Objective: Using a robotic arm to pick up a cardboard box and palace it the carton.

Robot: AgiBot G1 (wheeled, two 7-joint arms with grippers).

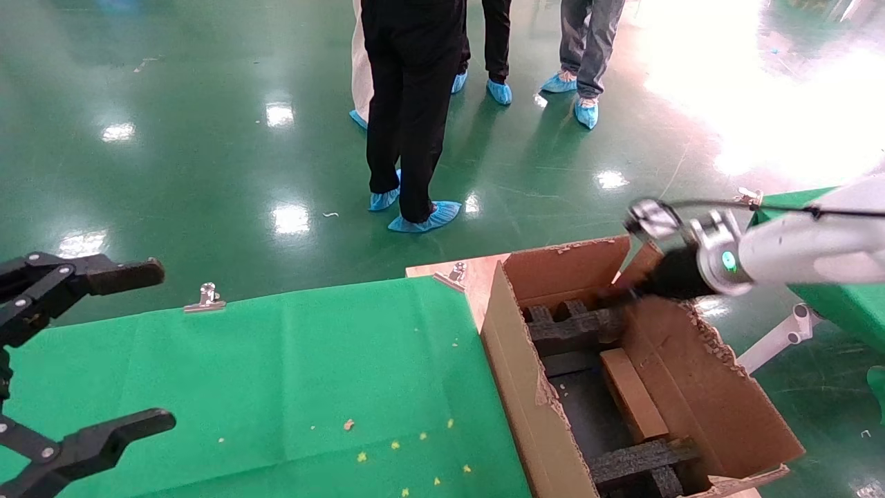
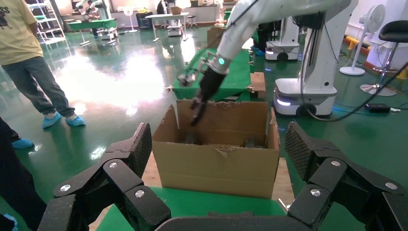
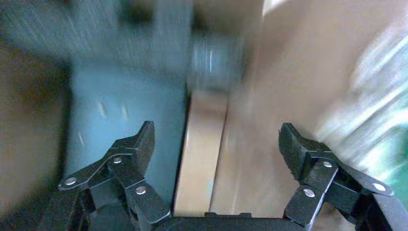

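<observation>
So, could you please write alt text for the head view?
The right gripper reaches into the open carton, above the cardboard box lying inside between black foam blocks. The left gripper hovers open over the green table.

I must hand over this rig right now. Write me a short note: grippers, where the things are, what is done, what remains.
Right gripper: jaws open, empty, inside the carton at its far end.
Left gripper: jaws open, empty, parked over the green table.
Cardboard box: lies inside the carton, along its right wall, between the black foam blocks.
Done: box appears to be placed.
Left: probably only to lift the right arm out.
</observation>
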